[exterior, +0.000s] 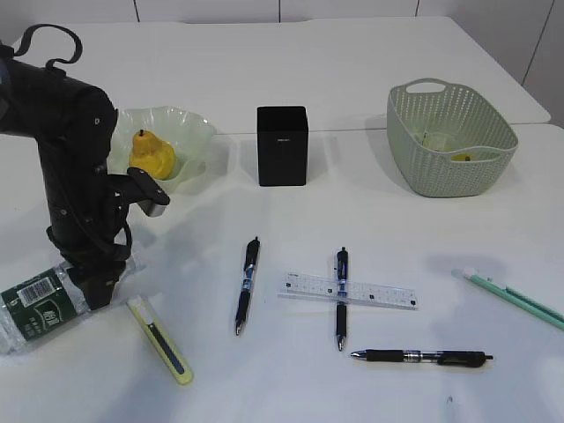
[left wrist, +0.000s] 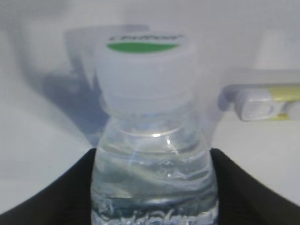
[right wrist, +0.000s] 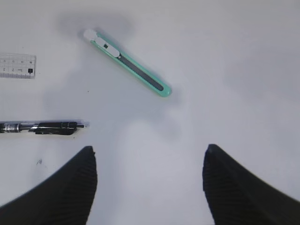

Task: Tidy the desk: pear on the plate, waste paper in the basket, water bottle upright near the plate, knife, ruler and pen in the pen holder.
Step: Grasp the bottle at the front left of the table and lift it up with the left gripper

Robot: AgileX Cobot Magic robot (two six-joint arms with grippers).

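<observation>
Water bottle [left wrist: 154,178] lies between the lowered left pincer's [left wrist: 152,187] fingers.

Clear glossy plastic water bottle [left wrist: 154,183]

A white table [exterior: 370,53] fills nearly the whole exterior view, smooth and matte. A thin dark seam [exterior: 352,130] runs across it, so it seems to be 2 tabletops pushed together. Behind the far edge stands a pale wall [exterior: 352,9] split by 3 narrow vertical joints, possibly panels or cabinet doors. At the far right a strip of light floor [exterior: 553,53] shows. Light is soft and even, with faint shadows
</observation>
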